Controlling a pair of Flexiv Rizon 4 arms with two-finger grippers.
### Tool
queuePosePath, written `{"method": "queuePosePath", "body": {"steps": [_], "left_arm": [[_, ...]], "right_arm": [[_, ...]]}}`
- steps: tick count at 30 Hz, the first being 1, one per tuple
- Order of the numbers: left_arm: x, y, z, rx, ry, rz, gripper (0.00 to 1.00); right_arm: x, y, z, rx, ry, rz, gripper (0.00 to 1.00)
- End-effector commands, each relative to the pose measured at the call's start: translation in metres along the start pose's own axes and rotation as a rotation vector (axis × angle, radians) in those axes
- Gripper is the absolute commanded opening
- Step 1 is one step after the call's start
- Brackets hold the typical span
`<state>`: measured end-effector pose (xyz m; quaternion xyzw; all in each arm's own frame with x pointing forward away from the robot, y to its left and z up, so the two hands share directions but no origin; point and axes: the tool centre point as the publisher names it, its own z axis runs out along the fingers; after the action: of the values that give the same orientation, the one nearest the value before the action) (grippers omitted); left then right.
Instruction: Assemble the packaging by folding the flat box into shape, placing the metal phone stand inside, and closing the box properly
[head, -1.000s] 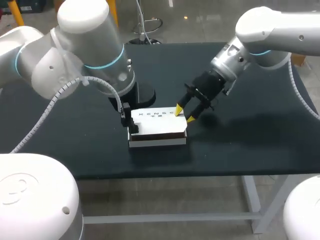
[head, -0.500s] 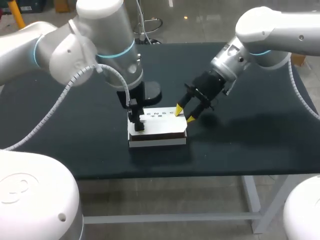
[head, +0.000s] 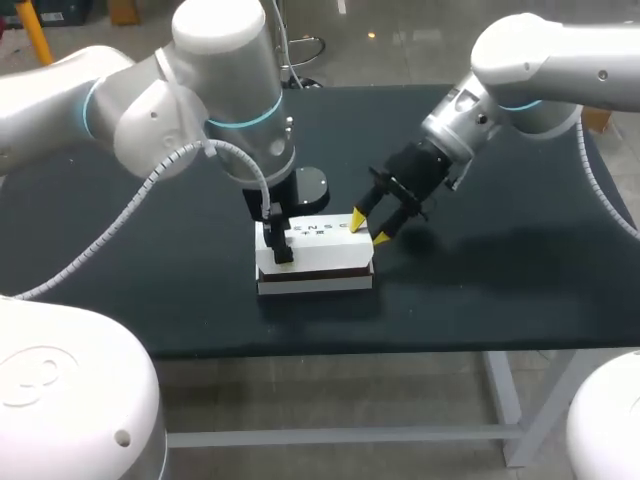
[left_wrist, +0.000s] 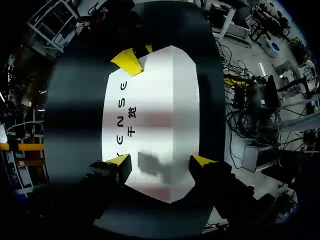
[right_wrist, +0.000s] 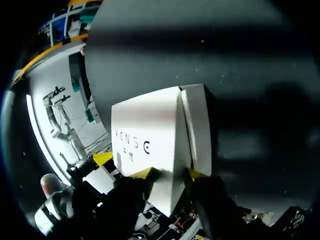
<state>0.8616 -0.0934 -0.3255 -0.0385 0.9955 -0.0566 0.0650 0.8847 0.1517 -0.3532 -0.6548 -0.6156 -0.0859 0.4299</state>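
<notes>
Looking down from the head view, the box sits folded into shape near the middle of the table, a bit toward the front edge. Its white printed top faces up and a brown band runs along its front side. The top isn't fully shut: its front flap slopes and stands above the tray, with a gap showing. The left arm comes in from the left and hangs the left gripper right over the box's left end. In the left wrist view its jaws are spread wide, roughly as wide as the box top, with one yellow tip by each long edge. They seem to sit over the top rather than down the sides, so nothing is gripped. I honestly can't tell if they're pressing on it or just hovering. The right arm reaches in from the right and parks the right gripper at the box's right end, by the back corner. Its jaws are partly open, one yellow tip on the top near that corner and the other just off the end. In the right wrist view, the edge where the top meets the narrow end panel runs between its two fingers, and it isn't holding anything.
</notes>
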Motion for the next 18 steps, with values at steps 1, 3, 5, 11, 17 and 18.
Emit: {"method": "queuePosePath", "body": {"steps": [1,3,5,11,17,18], "left_arm": [[0.003,-0.002,0.003,-0.009,-0.038,0.003,0.83],[0.003,-0.003,0.005,-0.013,-0.060,0.007,0.84],[0.002,-0.004,0.006,-0.026,-0.077,0.007,0.83],[0.000,-0.005,0.009,-0.040,-0.129,0.003,0.77],[0.000,-0.006,0.013,-0.035,-0.190,0.012,0.60],[0.000,-0.006,0.014,-0.035,-0.189,0.009,0.58]], "right_arm": [[0.000,0.001,0.000,0.004,0.001,-0.001,0.45],[0.000,0.001,0.000,0.004,0.001,-0.001,0.45],[0.000,0.001,0.000,0.004,0.001,-0.001,0.45],[0.000,0.001,0.000,0.004,0.001,-0.001,0.45],[0.000,0.001,0.000,0.004,0.001,-0.001,0.45],[0.000,0.001,0.000,0.004,0.001,-0.001,0.45]]}}
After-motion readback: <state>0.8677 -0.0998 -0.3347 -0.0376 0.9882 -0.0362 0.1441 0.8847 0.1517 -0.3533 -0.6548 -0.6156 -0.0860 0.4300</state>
